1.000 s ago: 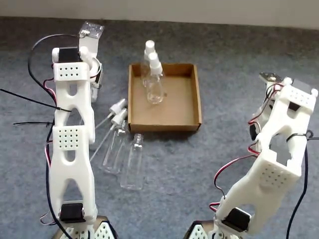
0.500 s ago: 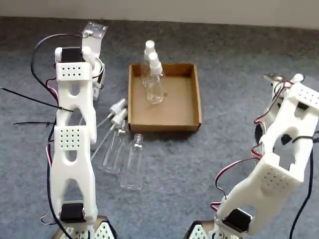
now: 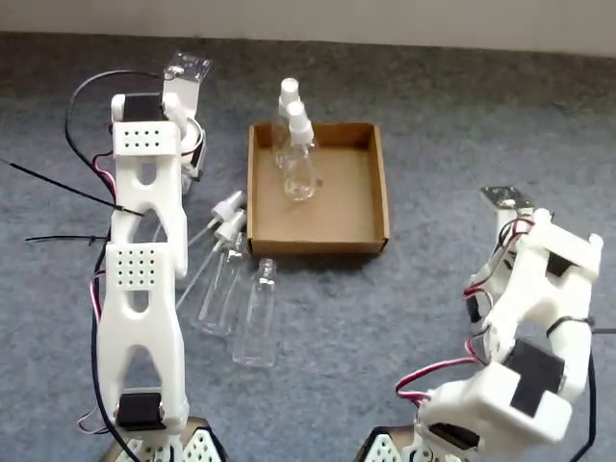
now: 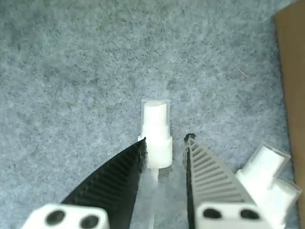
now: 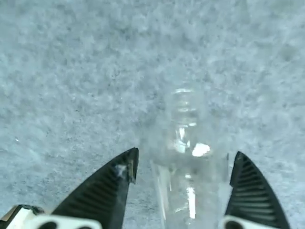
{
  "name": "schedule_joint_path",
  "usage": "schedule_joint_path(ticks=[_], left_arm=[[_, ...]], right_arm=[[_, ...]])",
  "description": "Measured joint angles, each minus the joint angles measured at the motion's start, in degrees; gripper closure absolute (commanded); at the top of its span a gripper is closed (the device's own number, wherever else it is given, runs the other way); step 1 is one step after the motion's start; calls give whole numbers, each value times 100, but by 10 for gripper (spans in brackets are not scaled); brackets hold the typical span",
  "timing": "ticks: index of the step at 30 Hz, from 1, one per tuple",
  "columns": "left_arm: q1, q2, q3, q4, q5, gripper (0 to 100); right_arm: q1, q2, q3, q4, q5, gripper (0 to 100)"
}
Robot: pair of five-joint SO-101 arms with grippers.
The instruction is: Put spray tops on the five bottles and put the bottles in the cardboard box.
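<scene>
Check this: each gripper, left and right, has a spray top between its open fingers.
Wrong on the right gripper: it has an uncapped clear bottle between its open fingers, not a spray top, as the right wrist view shows. The left gripper does have a spray top between its open fingers.

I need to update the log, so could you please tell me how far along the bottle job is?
Done: two capped bottles stand in the cardboard box. In hand: a loose spray top sits between the jaws of the left claw, and an uncapped bottle sits between the open jaws of the right claw. Left: the lying bottles beside the box need tops and boxing.
</scene>
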Motion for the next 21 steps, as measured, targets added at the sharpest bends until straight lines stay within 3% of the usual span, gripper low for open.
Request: schedule_joint_path(ticks=[12,18,21], left_arm=[[18,0,26,-9,0,867],[18,0,44,-9,0,867],[18,0,44,-9,0,867]], right_arm=[[-105,765,-659,-325,-229,743],[-202,765,-659,-387,-229,893],[-202,765,-659,-387,-229,921]])
